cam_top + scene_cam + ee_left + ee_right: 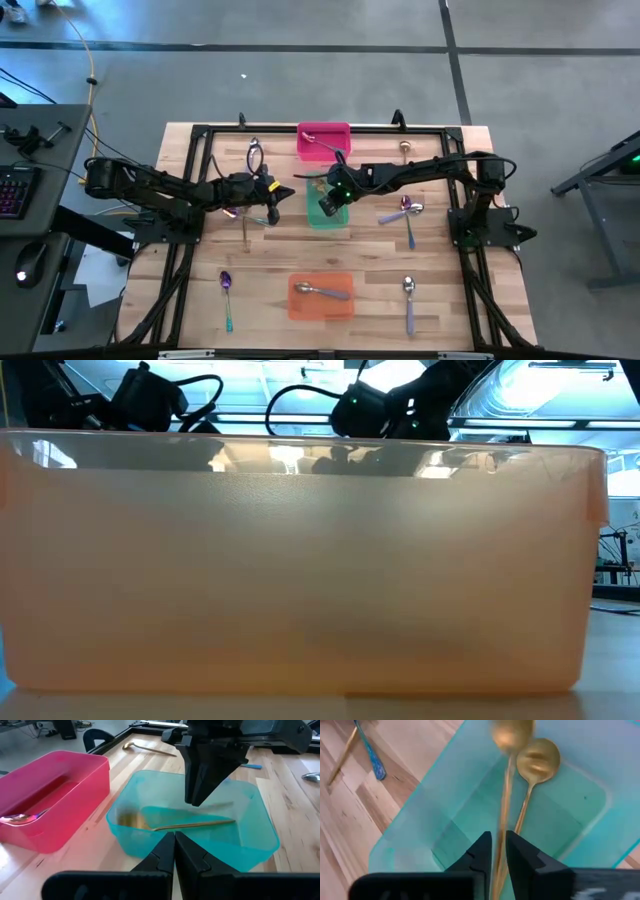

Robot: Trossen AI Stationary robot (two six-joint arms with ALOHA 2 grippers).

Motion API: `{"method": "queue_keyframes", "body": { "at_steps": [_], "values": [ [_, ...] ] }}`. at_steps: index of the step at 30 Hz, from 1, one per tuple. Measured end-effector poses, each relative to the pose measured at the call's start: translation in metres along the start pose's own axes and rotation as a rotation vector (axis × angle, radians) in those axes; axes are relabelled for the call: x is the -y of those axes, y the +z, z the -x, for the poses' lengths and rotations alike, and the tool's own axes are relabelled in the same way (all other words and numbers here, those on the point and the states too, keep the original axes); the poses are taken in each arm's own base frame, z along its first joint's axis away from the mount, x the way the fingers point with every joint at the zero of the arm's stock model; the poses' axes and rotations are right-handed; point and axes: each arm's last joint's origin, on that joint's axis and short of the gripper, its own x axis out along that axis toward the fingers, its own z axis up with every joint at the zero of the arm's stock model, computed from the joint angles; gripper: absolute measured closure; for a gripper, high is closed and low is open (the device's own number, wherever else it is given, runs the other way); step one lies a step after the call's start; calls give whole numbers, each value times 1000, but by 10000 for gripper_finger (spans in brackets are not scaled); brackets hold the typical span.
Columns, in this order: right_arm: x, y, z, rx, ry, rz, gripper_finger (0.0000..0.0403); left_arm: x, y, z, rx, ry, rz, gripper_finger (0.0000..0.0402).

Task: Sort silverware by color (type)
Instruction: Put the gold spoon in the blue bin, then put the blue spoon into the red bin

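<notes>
**Bench** (200, 300): carries three bins and scattered silverware. All places below are taken from the green bin.

**Green bin** (325, 222): the landmark, mid-bench. It takes the gold pieces.

**Orange bin** (298, 305): well apart, on the near side. One spoon lies in it.

**Pink bin** (305, 140): just beyond the far side. A purple spoon lies in it.

**My right gripper** (498, 837): directly above the green bin, pointing down into it. The fingers are parted a crack, with a gold handle running through the gap. The grip looks loosened, not clamped.

**My left gripper** (175, 837): just beside the green bin's left wall, fingers pressed together on nothing, waiting.

**Gold spoon, in release** (507, 780): long axis runs straight away from my right fingers, bowl end leading and blurred. It is inside the bin's outline, so I judge it falls clear of the rim.

**Gold spoon, already binned** (536, 760): flat on the bin floor, nearly parallel to the first.

**Loose pieces:**
- A crossed pair (405, 212) lies to the bin's right, nearest my right arm.
- A slim gold piece (245, 230) lies to the bin's left, nearer my left arm.
</notes>
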Motion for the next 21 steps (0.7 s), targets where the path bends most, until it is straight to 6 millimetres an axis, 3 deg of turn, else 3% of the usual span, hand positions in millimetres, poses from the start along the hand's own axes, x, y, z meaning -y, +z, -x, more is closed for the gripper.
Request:
{"method": "queue_keyframes", "body": {
  "at_steps": [7, 12, 16, 21],
  "values": [
    [-3, 4, 9, 37, 26, 121, 336, 0, -3, 0, -34, 1, -13, 399],
    [-9, 15, 43, 129, 67, 301, 349, 1, -5, 0, -50, -40, -22, 399],
    [-14, 20, 78, 236, 90, 493, 385, 3, -3, 3, -94, -110, -22, 399],
    [-1, 2, 76, 307, 181, 603, 395, 3, -1, 11, -224, -135, -45, 399]
  ]
}}
